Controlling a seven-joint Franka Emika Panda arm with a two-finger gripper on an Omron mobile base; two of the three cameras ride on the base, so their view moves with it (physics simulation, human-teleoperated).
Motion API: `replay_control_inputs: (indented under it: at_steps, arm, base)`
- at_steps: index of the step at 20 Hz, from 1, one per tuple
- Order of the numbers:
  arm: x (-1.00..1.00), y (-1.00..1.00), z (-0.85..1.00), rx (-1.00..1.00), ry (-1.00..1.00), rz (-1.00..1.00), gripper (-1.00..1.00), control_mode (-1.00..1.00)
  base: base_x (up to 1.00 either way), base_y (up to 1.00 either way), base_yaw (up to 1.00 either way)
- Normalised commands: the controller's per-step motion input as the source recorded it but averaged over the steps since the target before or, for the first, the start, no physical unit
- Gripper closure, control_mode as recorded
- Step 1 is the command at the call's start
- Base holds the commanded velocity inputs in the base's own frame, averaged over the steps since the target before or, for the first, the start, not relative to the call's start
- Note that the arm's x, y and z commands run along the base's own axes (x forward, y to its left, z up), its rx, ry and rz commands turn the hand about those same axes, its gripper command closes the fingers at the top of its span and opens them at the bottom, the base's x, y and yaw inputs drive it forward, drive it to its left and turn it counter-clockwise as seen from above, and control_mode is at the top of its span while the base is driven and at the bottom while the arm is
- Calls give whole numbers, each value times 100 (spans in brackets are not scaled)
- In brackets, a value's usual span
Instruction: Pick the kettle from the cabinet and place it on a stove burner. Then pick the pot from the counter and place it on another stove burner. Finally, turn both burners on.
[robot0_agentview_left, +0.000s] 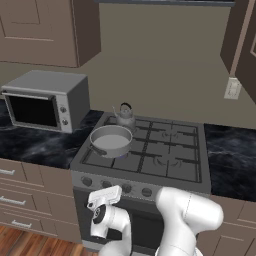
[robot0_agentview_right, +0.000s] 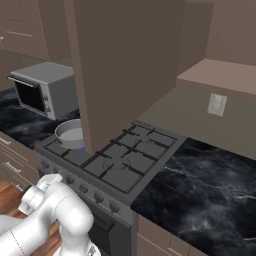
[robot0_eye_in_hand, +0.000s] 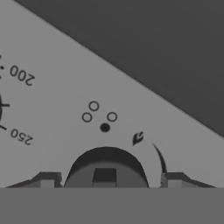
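Microwave (robot0_agentview_left: 47, 100) left of pot (robot0_agentview_left: 111, 141), tool (robot0_eye_in_hand: 110, 178) seemingly astride knob (robot0_eye_in_hand: 106, 170)

- The arm (robot0_agentview_left: 187, 215) is glossy white, made of thick rounded segments; the biggest one is a smooth bulb at the lower right of the left base view.
- At the lower middle of that view there is a smaller white link (robot0_agentview_left: 111, 222) with a dark round joint cap on its side, at about the lower left of the link.
- Above this link sits a flat white block with a small dark mark, tilted, like a hand housing.
- In the right base view the arm (robot0_agentview_right: 52, 212) shows at the lower left: white curved shells, a thin dark seam line across one shell, and a ring-shaped white collar at its left end.
- In the hand view, two small dark finger tips (robot0_eye_in_hand: 47, 178) stand at the bottom, left and right, each with a lighter grey square face.
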Motion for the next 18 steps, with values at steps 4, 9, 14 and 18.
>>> replay_control_inputs:
  at_steps: [4, 9, 14, 18]
  arm:
    - [-7, 3, 2, -7, 0, 0, -100, -100]
    - [-25, 5, 2, -8, 0, 0, -100, -100]
    - [-40, 12, 13, -12, 0, -2, -100, -100]
    - [-44, 17, 21, -15, 0, -2, -100, -100]
  base:
    - [0, 0, 0]
    - [0, 0, 0]
    - [0, 0, 0]
    - [0, 0, 0]
